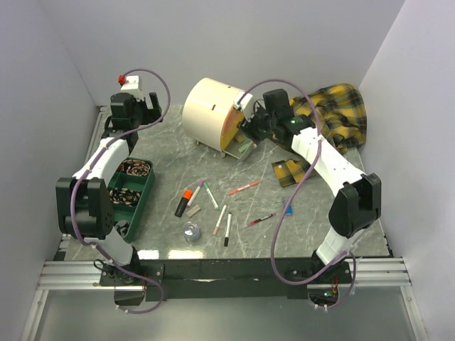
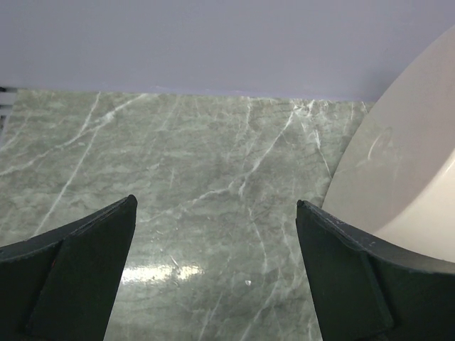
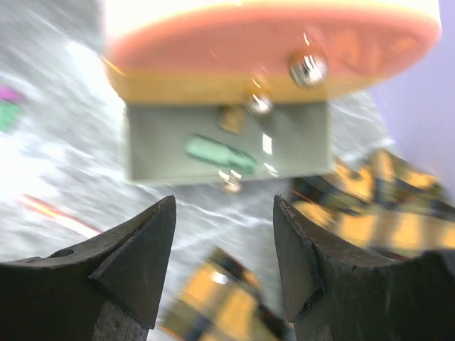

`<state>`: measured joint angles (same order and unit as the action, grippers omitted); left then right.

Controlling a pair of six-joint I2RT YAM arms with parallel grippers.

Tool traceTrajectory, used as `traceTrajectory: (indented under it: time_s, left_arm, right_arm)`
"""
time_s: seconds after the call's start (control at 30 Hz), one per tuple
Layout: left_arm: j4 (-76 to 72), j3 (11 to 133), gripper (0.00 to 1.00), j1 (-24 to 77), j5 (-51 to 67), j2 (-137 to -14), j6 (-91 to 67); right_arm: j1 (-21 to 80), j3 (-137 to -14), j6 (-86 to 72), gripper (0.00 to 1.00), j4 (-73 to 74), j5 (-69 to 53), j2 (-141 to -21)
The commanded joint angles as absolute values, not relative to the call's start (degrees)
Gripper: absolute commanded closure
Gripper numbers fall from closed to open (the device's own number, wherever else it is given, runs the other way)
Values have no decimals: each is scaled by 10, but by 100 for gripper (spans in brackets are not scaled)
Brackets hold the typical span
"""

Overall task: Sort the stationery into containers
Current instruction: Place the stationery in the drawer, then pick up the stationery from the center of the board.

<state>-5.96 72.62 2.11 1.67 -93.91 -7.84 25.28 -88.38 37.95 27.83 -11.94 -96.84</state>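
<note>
The cream round-topped cabinet [image 1: 212,108] stands at the back of the table. Its lowest drawer [image 1: 242,147] is pulled open; in the right wrist view this drawer [image 3: 163,142] holds a green item [image 3: 220,155] under the orange front [image 3: 213,42] with round knobs [image 3: 307,69]. My right gripper [image 1: 250,130] is open and empty just in front of the drawers [image 3: 224,200]. My left gripper [image 1: 156,106] is open and empty left of the cabinet [image 2: 215,202]. An orange-capped marker [image 1: 185,201], several pens [image 1: 220,219], a pink pen [image 1: 244,187], a tape roll [image 1: 191,230] and a blue block [image 1: 287,209] lie loose on the table.
A green tray [image 1: 112,186] with beaded items lies at the left. The yellow plaid cloth [image 1: 334,117] is heaped at the back right, with a smaller plaid piece [image 1: 291,170] near my right arm. The cabinet's cream side [image 2: 398,170] is close to my left gripper's right finger.
</note>
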Motion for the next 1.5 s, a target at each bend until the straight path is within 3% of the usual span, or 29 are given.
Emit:
traceTrajectory:
  time_s: [0.0, 0.23, 0.43, 0.7, 1.13, 1.47]
  left_arm:
    - [-62, 715, 1, 20, 26, -911, -109]
    - [-51, 699, 1, 18, 25, -910, -129]
    - [-53, 665, 1, 4, 36, -889, -152]
    - [-69, 621, 1, 4, 44, -866, -170]
    - [-82, 550, 1, 4, 21, -829, -170]
    - [-118, 521, 1, 47, -26, -822, -141]
  right_arm:
    - [276, -939, 249, 37, 367, -231, -987]
    - [307, -986, 481, 45, 460, -372, -1068]
    - [384, -1009, 637, 46, 506, -380, -1133]
    - [438, -1091, 730, 47, 558, -407, -1226]
    - [487, -1034, 876, 57, 572, -431, -1226]
    - [508, -1015, 845, 58, 544, -425, -1247]
